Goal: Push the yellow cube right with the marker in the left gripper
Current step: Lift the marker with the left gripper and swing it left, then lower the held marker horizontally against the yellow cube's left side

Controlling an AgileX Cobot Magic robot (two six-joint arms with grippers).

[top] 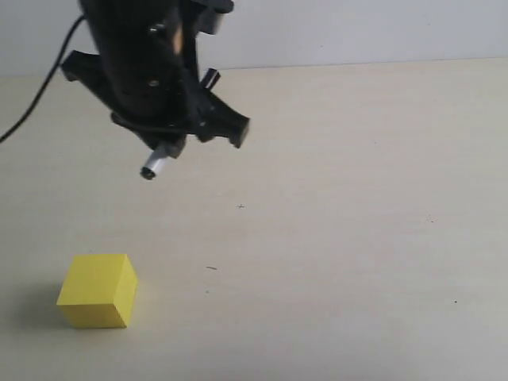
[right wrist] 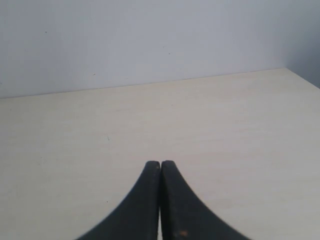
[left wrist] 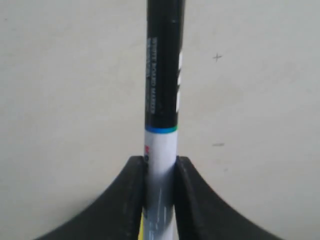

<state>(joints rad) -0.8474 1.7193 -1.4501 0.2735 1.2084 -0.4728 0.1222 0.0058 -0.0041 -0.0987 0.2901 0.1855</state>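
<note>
Pale beige table (top: pixel 357 238), yellow cube (top: pixel 97 290) resting on it.

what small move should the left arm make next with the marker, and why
Probably carry the black two-fingered left gripper down toward the beige table just left of the plain bright yellow cube. The white-barrelled, black-capped marker it clamps sits apart from the cube, higher and slightly right of it in the exterior view; a rightward push needs the marker against the cube's left face.
</note>
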